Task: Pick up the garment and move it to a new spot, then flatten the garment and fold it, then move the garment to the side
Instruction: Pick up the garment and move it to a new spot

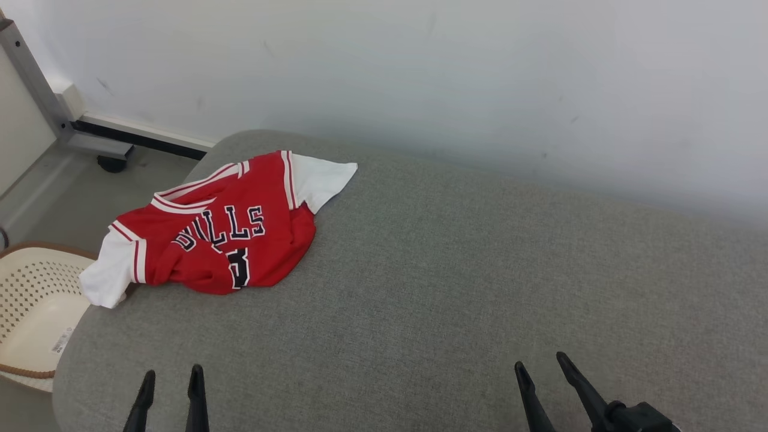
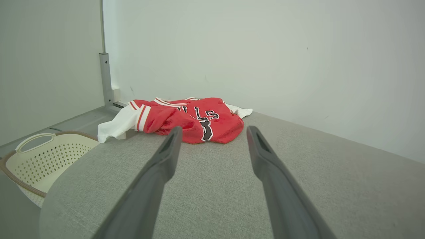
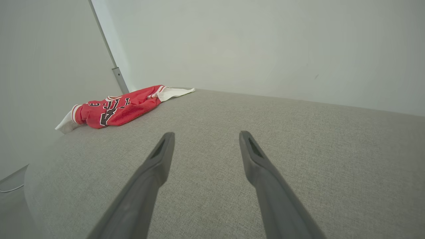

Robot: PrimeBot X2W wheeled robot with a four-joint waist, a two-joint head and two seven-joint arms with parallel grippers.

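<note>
One cream perforated basket (image 1: 36,300) with a brown rim stands on the floor at the far left, at about eight o'clock from the garment (image 1: 222,234) and lower than the surface that carries it. Behind the basket, at eleven o'clock from the garment, a grey metal post (image 1: 36,84) slants up the wall, with a dark caster (image 1: 111,163) at its foot.

The garment is a red jersey with white sleeves, striped trim and dark lettering. It lies crumpled at the left end of the grey upholstered surface (image 1: 450,270), in the ten o'clock part of the head view. Its lower half is bunched and partly tucked under. One white sleeve droops over the surface's left edge toward the basket. The other lies flat, pointing to between two and three o'clock along the surface.

The left gripper (image 1: 173,371) hovers at the near edge with its two dark fingers spread apart and nothing between them. The garment is well apart from it, at roughly twelve to one o'clock. In the left wrist view the jersey shows between and beyond the fingertips.

Bare grey fabric stretches across the middle. The right gripper (image 1: 540,360) hangs at the lower right, fingers likewise parted and empty, with the garment far off at about ten o'clock.
</note>
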